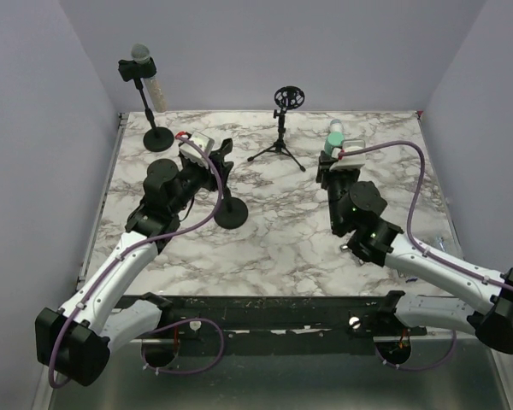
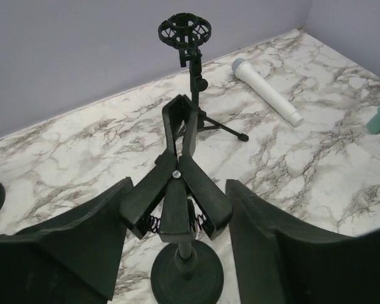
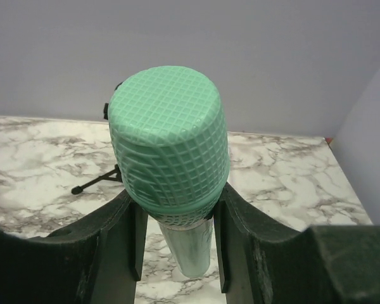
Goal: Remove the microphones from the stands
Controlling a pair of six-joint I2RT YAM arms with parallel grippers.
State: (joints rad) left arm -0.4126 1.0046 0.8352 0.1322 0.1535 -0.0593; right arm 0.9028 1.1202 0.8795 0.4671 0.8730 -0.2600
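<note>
Marble table [image 1: 282, 248], grey walls. Right gripper [image 3: 176, 244] pinches the green-headed microphone [image 3: 168, 139] just below its mesh head, held upright over the table's right side. Left gripper [image 2: 177, 190] spread, fingers flanking the spring clip of the round-based stand [image 2: 187, 275] without touching it. Stand well apart from the microphone.

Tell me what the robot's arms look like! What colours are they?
The left arm and right arm are white tubes with chunky black joints. A purple cable loops along each. The left hand and right hand are black, each with two thick wedge-shaped fingers. Tiny green lights glow on the right arm.
</note>
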